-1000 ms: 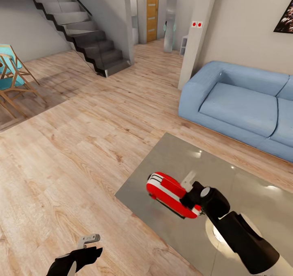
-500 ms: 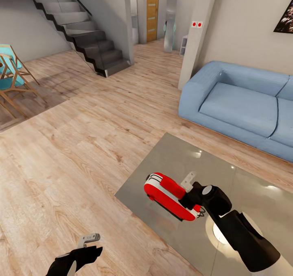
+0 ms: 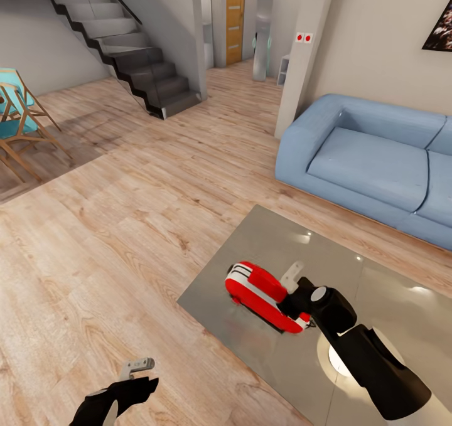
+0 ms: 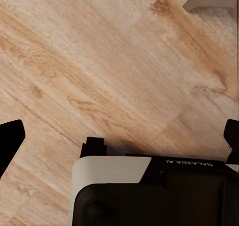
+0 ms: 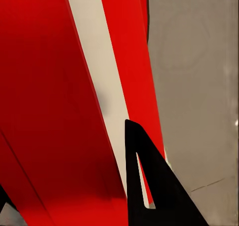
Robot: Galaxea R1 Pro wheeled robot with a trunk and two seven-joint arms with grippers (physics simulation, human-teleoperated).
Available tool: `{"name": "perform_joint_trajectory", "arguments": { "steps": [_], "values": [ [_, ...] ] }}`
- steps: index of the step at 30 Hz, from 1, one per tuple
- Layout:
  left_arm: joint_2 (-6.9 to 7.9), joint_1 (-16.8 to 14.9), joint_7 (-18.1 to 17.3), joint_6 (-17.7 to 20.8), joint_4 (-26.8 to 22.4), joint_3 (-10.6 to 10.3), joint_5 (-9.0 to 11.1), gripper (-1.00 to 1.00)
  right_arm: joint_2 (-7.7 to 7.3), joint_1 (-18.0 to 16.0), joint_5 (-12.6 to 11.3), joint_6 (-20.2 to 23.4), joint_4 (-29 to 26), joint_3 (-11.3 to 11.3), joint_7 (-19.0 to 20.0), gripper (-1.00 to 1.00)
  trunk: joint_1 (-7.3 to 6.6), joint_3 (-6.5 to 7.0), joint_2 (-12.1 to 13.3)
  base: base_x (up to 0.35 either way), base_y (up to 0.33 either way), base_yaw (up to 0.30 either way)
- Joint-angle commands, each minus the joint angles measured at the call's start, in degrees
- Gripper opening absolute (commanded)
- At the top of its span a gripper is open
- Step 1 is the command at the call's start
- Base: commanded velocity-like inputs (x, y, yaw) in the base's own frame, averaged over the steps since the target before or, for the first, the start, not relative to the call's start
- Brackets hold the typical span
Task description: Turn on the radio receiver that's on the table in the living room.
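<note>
The red radio receiver (image 3: 258,291) with white trim bands is held up over the glossy grey table (image 3: 276,241), near the table's left corner. My right gripper (image 3: 292,302) is pressed against the radio's near end, and its black fingers are apart, with the radio gripped between them. The right wrist view shows one at the lower left corner and the other across the radio's red and white face (image 5: 59,86), with the grey tabletop (image 5: 199,76) beside it. My left gripper (image 3: 139,371) hangs low over the wood floor, away from the table. In the left wrist view its fingertips (image 4: 11,136) are spread wide apart, open and empty.
A blue sectional sofa (image 3: 370,159) stands beyond the table by the beige wall. A dark staircase (image 3: 135,56) rises at the back left. A wooden chair with a teal seat (image 3: 16,118) is at the far left. Wood plank floor (image 3: 125,225) lies between them.
The radio has turned and shifted slightly above the table in my right gripper, which moved a little with it. The left arm has not moved.
</note>
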Motion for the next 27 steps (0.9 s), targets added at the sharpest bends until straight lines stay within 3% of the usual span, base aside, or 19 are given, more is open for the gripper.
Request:
{"name": "perform_joint_trajectory", "arguments": {
  "steps": [1,5,7,8,15,16,18,20,22,23,24,26,27],
  "values": [
    [0.00,0.0,0.0,0.0,-0.3,0.0,0.0,1.00,-0.01,0.0,0.0,-0.3,0.0,0.0,-1.1,-1.00,0.00,0.00,0.0,0.000,0.000,0.000],
    [0.04,-0.7,-0.6,0.8,-3.2,0.0,0.2,1.00,0.01,0.0,0.0,-2.5,0.0,0.2,-8.5,-1.00,0.00,0.00,0.0,0.000,0.000,0.000],
    [0.10,-1.9,-2.1,2.4,-5.5,0.0,0.2,1.00,0.07,0.0,0.0,-4.1,0.0,0.2,-15.0,-1.00,0.00,0.00,0.0,0.000,0.000,0.000],
    [0.15,-3.1,-3.4,6.3,-8.1,0.0,0.2,1.00,0.07,0.1,0.0,-5.8,0.0,0.2,-22.0,-1.00,0.00,0.00,0.0,0.000,0.000,0.000],
    [0.28,-7.9,-5.7,20.1,-17.0,0.0,0.3,1.00,-0.09,2.0,0.1,-14.0,0.1,2.0,-37.4,-1.00,0.00,0.00,0.0,0.000,0.000,0.000],
    [0.21,-10.1,-6.3,24.2,-18.9,0.0,0.3,1.00,-0.12,3.7,0.3,-16.9,0.1,3.5,-44.4,-1.00,0.00,0.00,0.0,0.000,0.000,0.000],
    [0.17,-12.3,-6.5,27.4,-19.7,0.0,0.3,1.00,-0.22,5.5,0.3,-20.1,0.1,6.4,-52.8,-1.00,0.00,0.00,0.0,0.000,0.000,0.000],
    [0.13,-13.3,-6.6,28.6,-19.9,0.0,0.3,1.00,-0.34,6.4,0.4,-21.5,0.1,8.4,-57.2,-1.00,0.00,0.00,0.0,0.000,0.000,0.000],
    [0.06,-14.6,-6.7,30.3,-20.1,0.0,0.3,1.00,-0.58,8.0,0.4,-23.2,0.1,11.8,-64.1,-1.00,0.00,0.00,0.0,0.000,0.000,0.000],
    [0.04,-15.3,-6.7,31.3,-20.2,0.0,0.3,1.00,-0.74,9.0,0.4,-24.0,0.1,14.2,-68.8,-1.00,0.00,0.00,0.0,0.000,0.000,0.000],
    [0.03,-15.6,-6.7,31.7,-20.3,0.1,0.3,1.00,-0.83,9.4,0.4,-24.3,0.2,15.4,-71.2,-1.00,0.00,0.00,0.0,0.000,0.000,0.000],
    [0.01,-16.8,-6.8,32.9,-20.5,0.1,0.3,1.00,-1.19,10.6,0.4,-25.3,0.4,20.7,-80.4,-1.00,0.00,0.00,0.0,0.000,0.000,0.000],
    [0.00,-17.1,-6.8,33.1,-20.5,0.0,0.3,1.00,-1.38,10.7,0.3,-25.6,0.6,22.0,-82.5,-1.00,0.00,0.00,0.0,0.000,0.000,0.000]
  ]
}}
